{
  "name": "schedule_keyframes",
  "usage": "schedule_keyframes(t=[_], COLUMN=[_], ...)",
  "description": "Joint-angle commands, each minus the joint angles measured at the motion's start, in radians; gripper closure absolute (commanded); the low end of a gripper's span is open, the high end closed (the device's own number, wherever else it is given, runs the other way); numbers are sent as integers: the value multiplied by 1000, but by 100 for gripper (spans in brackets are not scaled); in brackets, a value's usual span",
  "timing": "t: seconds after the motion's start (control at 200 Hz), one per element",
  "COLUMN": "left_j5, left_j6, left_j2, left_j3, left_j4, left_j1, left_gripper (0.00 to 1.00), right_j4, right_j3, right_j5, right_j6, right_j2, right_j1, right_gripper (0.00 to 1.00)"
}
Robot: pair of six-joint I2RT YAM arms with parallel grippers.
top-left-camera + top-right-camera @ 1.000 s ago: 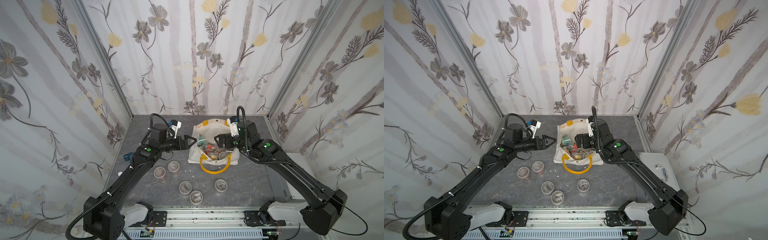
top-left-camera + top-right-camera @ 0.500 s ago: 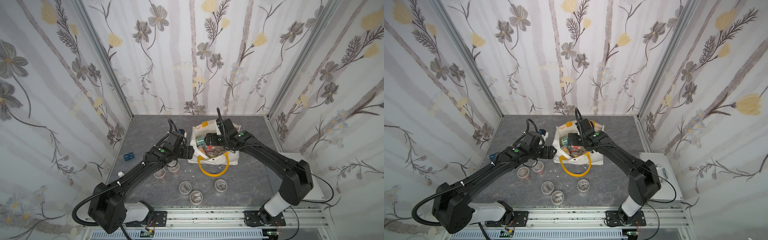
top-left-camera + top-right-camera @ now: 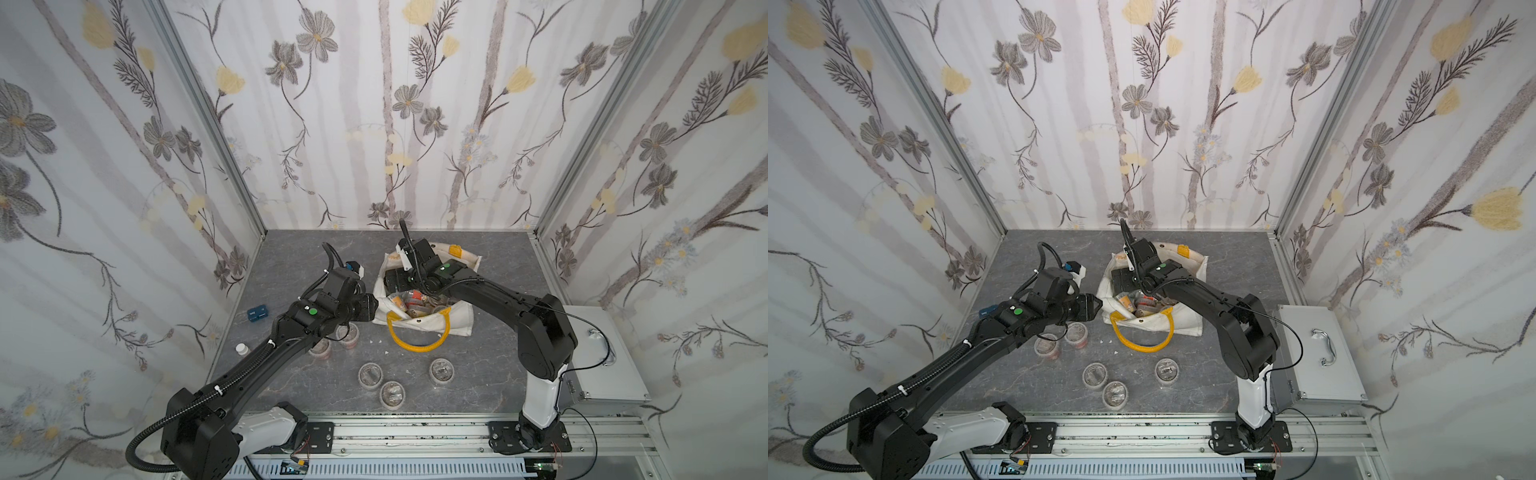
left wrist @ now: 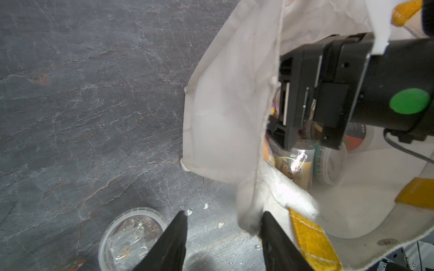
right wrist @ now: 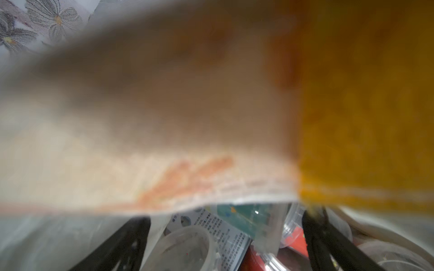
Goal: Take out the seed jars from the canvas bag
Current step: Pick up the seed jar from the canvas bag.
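The cream canvas bag [image 3: 457, 326] [image 3: 1187, 326] lies open on the grey table, with seed jars [image 3: 415, 305] [image 4: 298, 164] heaped inside. Several more seed jars [image 3: 370, 374] [image 3: 1167, 370] stand on the table in front of it, two of them under my left wrist. My left gripper [image 3: 374, 307] [image 4: 223, 214] is at the bag's left rim, fingers apart, with the cloth edge against one finger. My right gripper [image 3: 392, 282] [image 5: 223, 234] reaches down into the bag, open wide, with a clear jar [image 5: 187, 248] and a printed leaflet between its fingers.
The bag's yellow handle [image 3: 417, 340] loops forward onto the table. A silver metal case [image 3: 1320, 353] stands at the right edge. A small blue object [image 3: 257, 312] and a white cap [image 3: 242, 349] lie near the left wall. The floral walls close in on three sides.
My left gripper moved down at the bag's left rim and its jaws narrowed. My right arm swung over and pushed the gripper down into the back left of the bag.
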Motion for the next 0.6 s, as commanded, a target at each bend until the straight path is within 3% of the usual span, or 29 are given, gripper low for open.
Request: schedule_keyframes(t=[0.0,0.325,0.595], left_j5=[9,28,26], left_j6=[-19,-20,-9], left_j2=[-9,-14,-47], left_j3=[-3,-15,-21], left_j4=[-5,7,8], left_j1=[2,1,1], left_gripper=[48,48,42], right_j4=[49,34,27], right_j3=[11,55,60], right_j5=[23,90,139], right_j6=[2,14,16], right_j2=[24,119,113], right_j1=[1,3,-3], right_gripper=[4,7,24])
